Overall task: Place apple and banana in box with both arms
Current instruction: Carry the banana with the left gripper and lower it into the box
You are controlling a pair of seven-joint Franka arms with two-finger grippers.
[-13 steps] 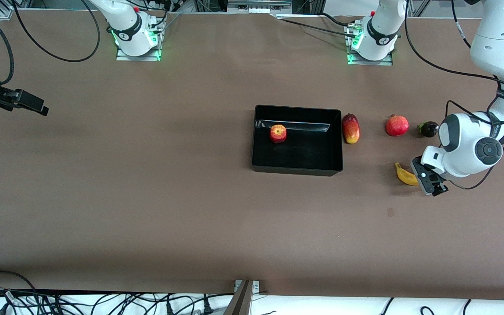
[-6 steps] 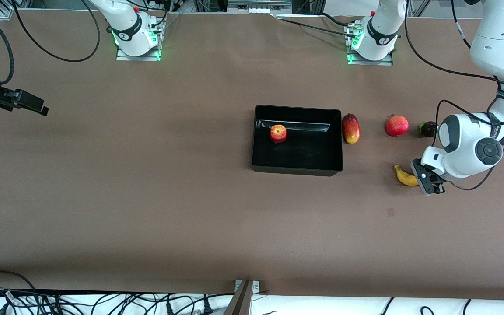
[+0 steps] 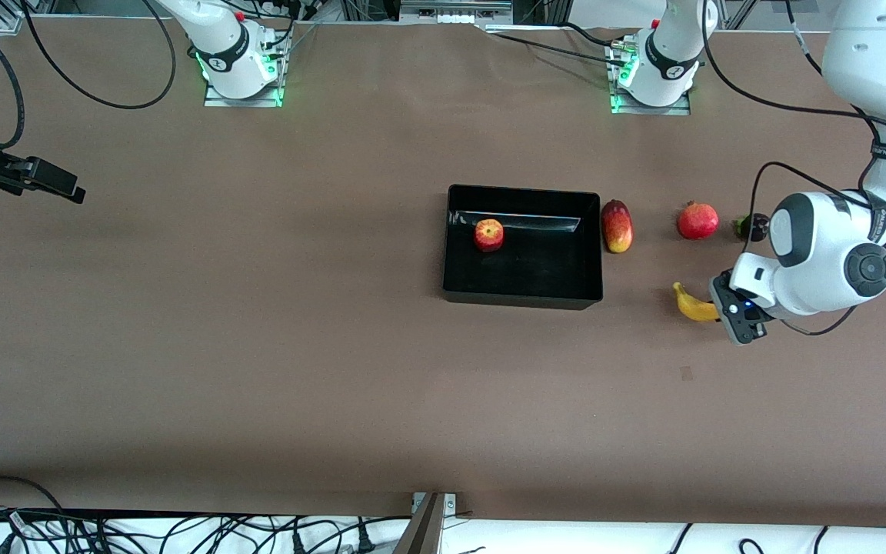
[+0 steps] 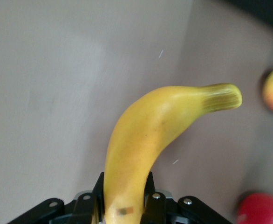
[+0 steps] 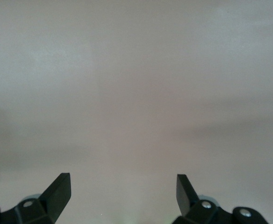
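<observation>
Banana (image 3: 691, 303) shifted toward box since a second ago, lifted in left claw (image 3: 720, 308), fingers (image 4: 148, 186) clamped on one end. Hangs over worktop (image 3: 258, 346) between box (image 3: 523, 295) and left arm's end. Apple (image 3: 488, 235) lies in box. Mango (image 3: 617, 225) just beside box wall; pomegranate (image 3: 697, 221) further along. Right claw (image 5: 122, 191) spread wide, empty, waiting over right arm's end.

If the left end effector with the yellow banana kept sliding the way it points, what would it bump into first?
Probably the shallow black plastic box. The left end effector, shut on the curved yellow banana, points toward its near corner; it might narrowly miss.
</observation>
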